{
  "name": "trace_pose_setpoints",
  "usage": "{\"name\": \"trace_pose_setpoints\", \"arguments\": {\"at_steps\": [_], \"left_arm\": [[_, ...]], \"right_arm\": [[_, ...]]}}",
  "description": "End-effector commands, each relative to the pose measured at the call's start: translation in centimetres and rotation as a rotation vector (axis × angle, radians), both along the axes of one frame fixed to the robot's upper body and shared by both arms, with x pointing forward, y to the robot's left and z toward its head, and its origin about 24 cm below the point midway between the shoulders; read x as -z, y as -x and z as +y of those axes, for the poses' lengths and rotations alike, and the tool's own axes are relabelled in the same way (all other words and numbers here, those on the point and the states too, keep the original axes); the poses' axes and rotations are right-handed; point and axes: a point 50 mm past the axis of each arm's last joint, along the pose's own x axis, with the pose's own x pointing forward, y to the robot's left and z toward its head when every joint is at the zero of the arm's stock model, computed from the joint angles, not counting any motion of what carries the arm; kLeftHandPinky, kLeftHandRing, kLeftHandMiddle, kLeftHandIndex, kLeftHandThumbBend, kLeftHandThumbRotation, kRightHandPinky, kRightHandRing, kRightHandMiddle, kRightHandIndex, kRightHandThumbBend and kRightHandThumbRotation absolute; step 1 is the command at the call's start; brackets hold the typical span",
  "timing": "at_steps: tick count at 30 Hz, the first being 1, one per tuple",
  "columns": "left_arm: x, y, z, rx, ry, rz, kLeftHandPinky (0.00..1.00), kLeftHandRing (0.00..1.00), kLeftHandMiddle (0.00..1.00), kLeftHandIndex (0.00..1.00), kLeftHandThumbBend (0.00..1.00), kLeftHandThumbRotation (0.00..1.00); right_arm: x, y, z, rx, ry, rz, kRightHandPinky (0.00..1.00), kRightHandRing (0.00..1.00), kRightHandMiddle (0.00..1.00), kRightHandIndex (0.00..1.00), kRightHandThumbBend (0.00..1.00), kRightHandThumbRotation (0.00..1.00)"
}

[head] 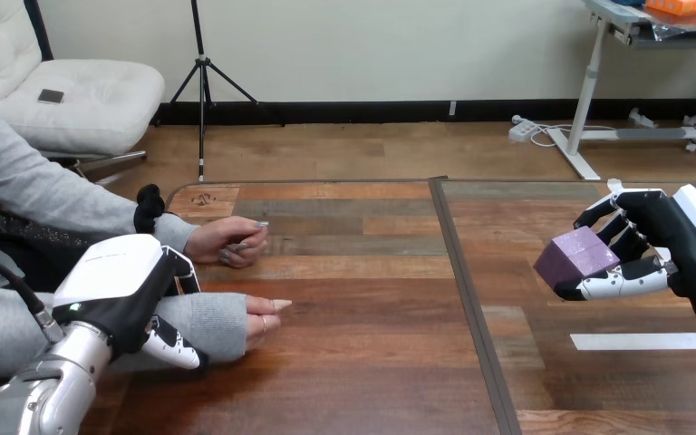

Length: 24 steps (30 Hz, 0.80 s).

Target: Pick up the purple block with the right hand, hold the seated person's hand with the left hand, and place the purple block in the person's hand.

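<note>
I had the right hand point(680, 246) clamped across the block's point(577, 256) flat faces above the table point(372, 299) (light, stiff, probably slick, I judged).

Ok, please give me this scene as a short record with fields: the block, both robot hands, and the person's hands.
purple block: in the right hand, at the view's right
right hand: fingers and thumb curled round the block
left hand: curled round the person's forearm, lower left
person's near hand: on the table, holding nothing
person's far hand: on the table, loosely closed
block in person's hand: not yet
</note>
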Motion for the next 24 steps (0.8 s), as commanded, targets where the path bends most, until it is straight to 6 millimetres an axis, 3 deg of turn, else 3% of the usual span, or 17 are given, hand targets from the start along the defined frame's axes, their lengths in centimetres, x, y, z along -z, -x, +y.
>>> {"name": "trace_pose_setpoints", "arguments": {"at_steps": [1,24], "left_arm": [[-1.79,-0.84,-0.06,-0.015,0.033,-0.102,0.22,0.29,0.37,0.39,0.83,0.00],[-1.78,-0.78,-0.04,-0.032,0.052,-0.066,0.22,0.28,0.36,0.37,0.83,0.00]], "right_arm": [[-3.09,-1.33,0.08,-0.009,0.010,-0.125,0.34,0.37,0.41,0.44,0.83,0.00],[-3.09,-1.37,0.15,-0.014,0.004,-0.124,0.31,0.35,0.39,0.43,0.83,0.00]]}}
